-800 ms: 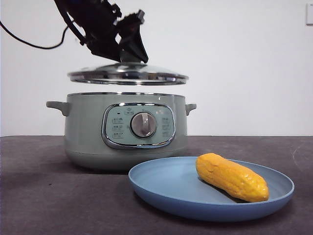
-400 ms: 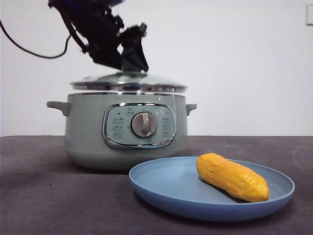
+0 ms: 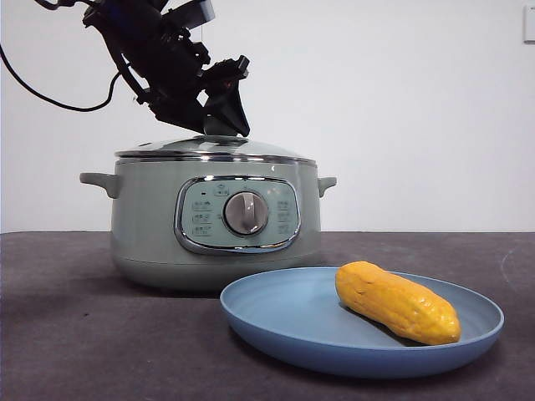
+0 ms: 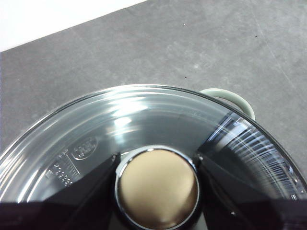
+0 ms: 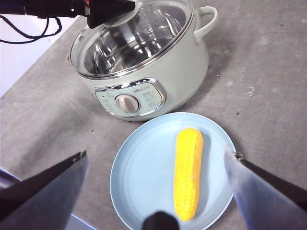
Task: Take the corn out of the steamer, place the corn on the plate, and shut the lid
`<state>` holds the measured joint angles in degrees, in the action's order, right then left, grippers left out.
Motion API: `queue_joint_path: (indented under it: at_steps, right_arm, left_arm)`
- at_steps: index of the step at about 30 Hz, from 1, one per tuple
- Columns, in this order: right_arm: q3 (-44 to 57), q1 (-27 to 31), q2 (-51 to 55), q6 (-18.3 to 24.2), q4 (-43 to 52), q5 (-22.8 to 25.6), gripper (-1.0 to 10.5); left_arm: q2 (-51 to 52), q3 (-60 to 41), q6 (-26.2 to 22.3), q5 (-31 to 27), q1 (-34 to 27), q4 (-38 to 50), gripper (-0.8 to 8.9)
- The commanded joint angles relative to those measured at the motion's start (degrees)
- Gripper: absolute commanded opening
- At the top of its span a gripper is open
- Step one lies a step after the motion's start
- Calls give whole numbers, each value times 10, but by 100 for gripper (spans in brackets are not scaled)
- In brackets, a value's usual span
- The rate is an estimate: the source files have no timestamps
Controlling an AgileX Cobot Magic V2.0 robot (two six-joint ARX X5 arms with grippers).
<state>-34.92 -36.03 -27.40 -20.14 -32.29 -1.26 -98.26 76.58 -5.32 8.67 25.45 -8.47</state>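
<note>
Lid (image 3: pixel 215 149) has dropped over the last second and now sits on the pot (image 3: pixel 150 217); left end effector (image 4: pixel 157 184) remains clamped on its knob. Corn (image 3: pixel 396 302) lies on the plate (image 3: pixel 276 313). Only release appears outstanding.

A dark grey, faintly speckled table (image 3: pixel 75 334) carries everything, and its far edge meets a white wall in the front view. Two things rest directly on it: the sage-green steamer (image 3: pixel 150 225), standing toward the table's far edge with its control panel and silver dial facing the near edge, and the light-blue plate (image 3: pixel 276 313), lying flat just in front of the steamer, nearer the table's front edge and a little to one side. In the right wrist view the plate's (image 5: pixel 139 167) rim sits close to the steamer's (image 5: pixel 182 62) base, though contact cannot be told.
</note>
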Motion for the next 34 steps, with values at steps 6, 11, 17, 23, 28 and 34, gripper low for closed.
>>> queue_joint_path:
  at_steps: [6,11,17,23,28,34]
  right_arm:
    - [5,-2,1,3,3,3,477]
    - [5,-2,1,3,3,3,478]
    - [5,-2,1,3,3,3,477]
    - [5,-2,1,3,3,2,477]
    - [5,-2,1,3,2,1,477]
    - [5,-2,1,3,2,1,477]
  left_arm:
    - [0,6,-7,7,0,-6,-8]
    - [-2,6,-7,9,0,-10,-8]
    - [-6,6,-7,17,0,-12,-8]
    - [-22,6,-2,25,0,-14,-8]
    - [-26,6,-2,21,0,-18,-8]
    - [-26,6,8,21,-5,-39,269]
